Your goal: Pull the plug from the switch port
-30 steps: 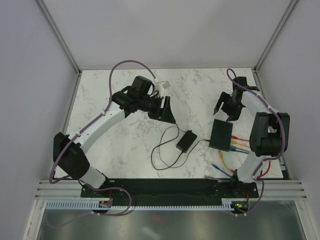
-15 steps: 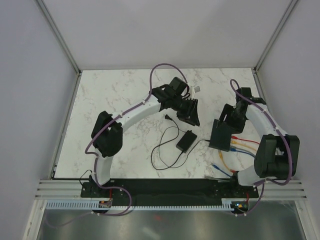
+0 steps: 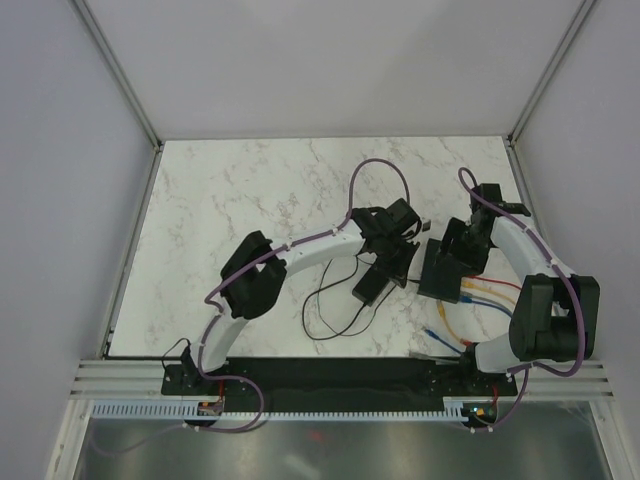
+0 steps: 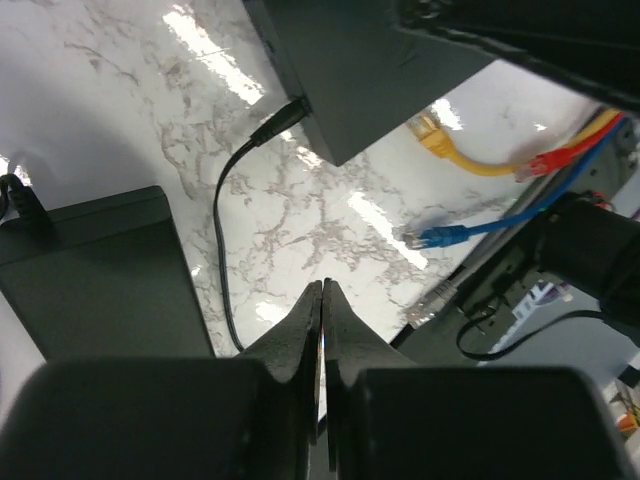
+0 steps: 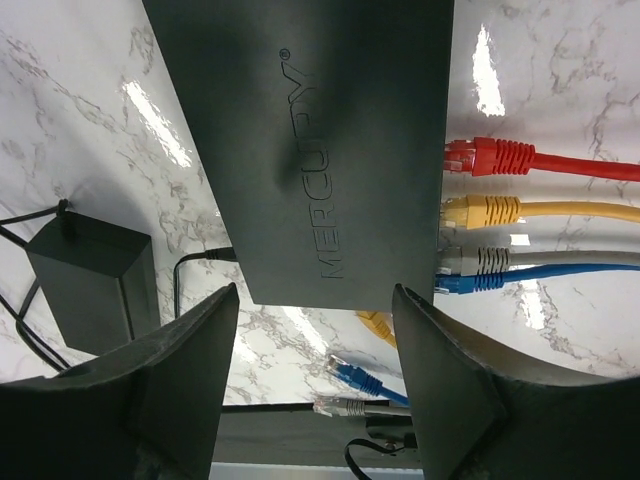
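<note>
1. Black switch (image 5: 310,150) sits at the right of the desk (image 3: 250,200), beneath the right fingers (image 5: 175,395), which are spread wide, empty, in line with its sides.
2. Plugs (image 5: 480,210) (red, yellow, grey, blue) leave its right edge, cables (image 5: 590,210) running outward; little room before the desk edge.
3. Left fingers (image 4: 300,340) pressed together, empty, near the power brick (image 4: 95,270).

A black power brick (image 3: 372,283) lay on the white marble table (image 3: 250,190), right of its middle and toward the near edge. Its thin black cord (image 4: 218,230) looped on the brick's left. Loose yellow (image 4: 440,135), blue (image 4: 430,237) and grey (image 4: 428,305) cable ends lay toward the near right corner.
</note>
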